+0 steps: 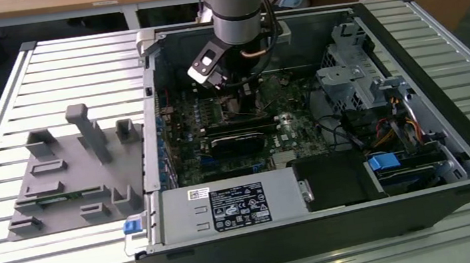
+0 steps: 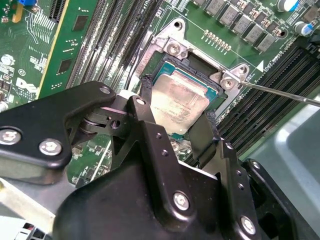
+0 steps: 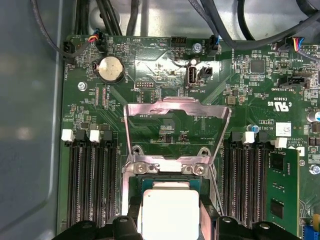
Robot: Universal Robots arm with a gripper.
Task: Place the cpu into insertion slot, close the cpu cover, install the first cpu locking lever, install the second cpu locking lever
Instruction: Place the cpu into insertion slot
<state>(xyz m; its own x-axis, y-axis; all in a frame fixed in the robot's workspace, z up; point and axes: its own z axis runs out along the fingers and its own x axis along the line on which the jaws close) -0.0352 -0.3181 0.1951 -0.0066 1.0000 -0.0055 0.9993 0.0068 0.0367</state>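
One small flat square silver-tan metal-topped cpu (image 2: 177, 102) (image 3: 169, 212) lies in the insertion slot of the green motherboard (image 3: 165, 65). A thin teal edge of it shows against the silvery screw-fastened socket frame (image 2: 172, 47); I cannot tell whether it is fully seated. The black two-fingered gripper (image 2: 179, 107) (image 3: 170, 222) straddles the chip, its fingers (image 2: 146, 97) closed against two opposite edges of the cpu, so the pincer reads as clamped on it. Just beyond the socket in the first wrist view, the thin square silvery cpu cover (image 3: 175, 106) stands swung up and open, bare board visible through its window. A thin straight metal locking lever (image 2: 280, 92) sticks out sideways from the socket corner, unlatched. Rows of long black memory slots (image 3: 92, 185) flank the socket on both sides, and a round silver coin battery (image 3: 110, 69) sits further up the board. In the exterior view the grey robot arm (image 1: 236, 10) reaches down into the open black computer case (image 1: 321, 245), which lies on a slatted pale metal table (image 1: 47, 67). A grey moulded fixture (image 1: 70, 172) rests beside the case, on the exterior view's left.
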